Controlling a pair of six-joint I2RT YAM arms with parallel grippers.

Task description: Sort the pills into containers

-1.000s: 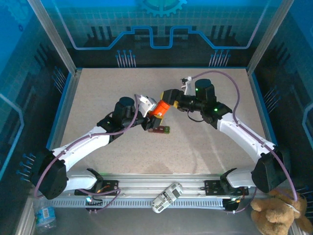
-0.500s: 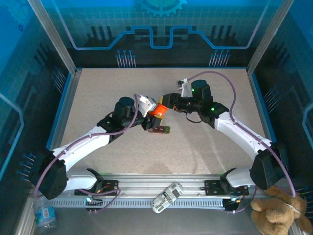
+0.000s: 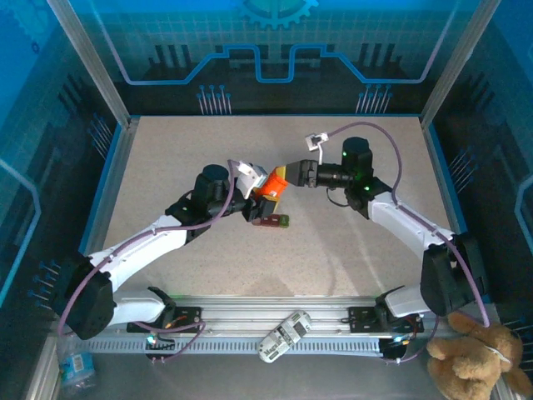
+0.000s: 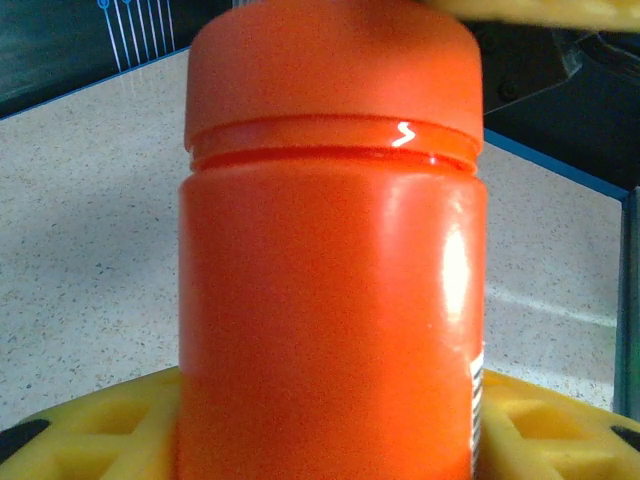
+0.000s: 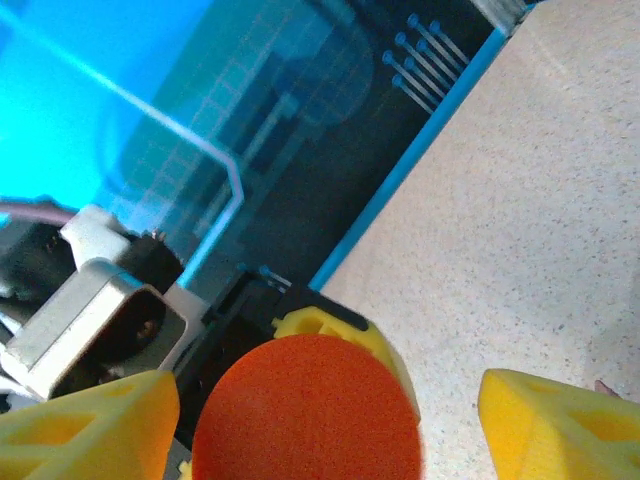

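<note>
My left gripper [image 3: 258,190] is shut on an orange cylindrical bottle [image 3: 270,183], held tilted above the table's middle. In the left wrist view the bottle [image 4: 330,280] stands between the yellow fingers [image 4: 90,430], its cap on. My right gripper [image 3: 286,175] points at the cap from the right and is open. In the right wrist view its yellow fingertips [image 5: 560,425] stand apart on either side of the orange cap [image 5: 305,410], with gaps. The containers [image 3: 271,221], a dark red strip with a green end, lie on the table just below the bottle. The pills are hidden.
A white handset [image 3: 283,335] lies on the front rail between the arm bases. A plush toy [image 3: 475,371] sits at the bottom right, outside the table. Blue-edged walls [image 3: 107,179] bound the speckled table [image 3: 350,250], with free room all around the grippers.
The right gripper closed on the bottle's cap, then opened again; its wrist has turned and drawn slightly right. The left arm and bottle have stayed put.
</note>
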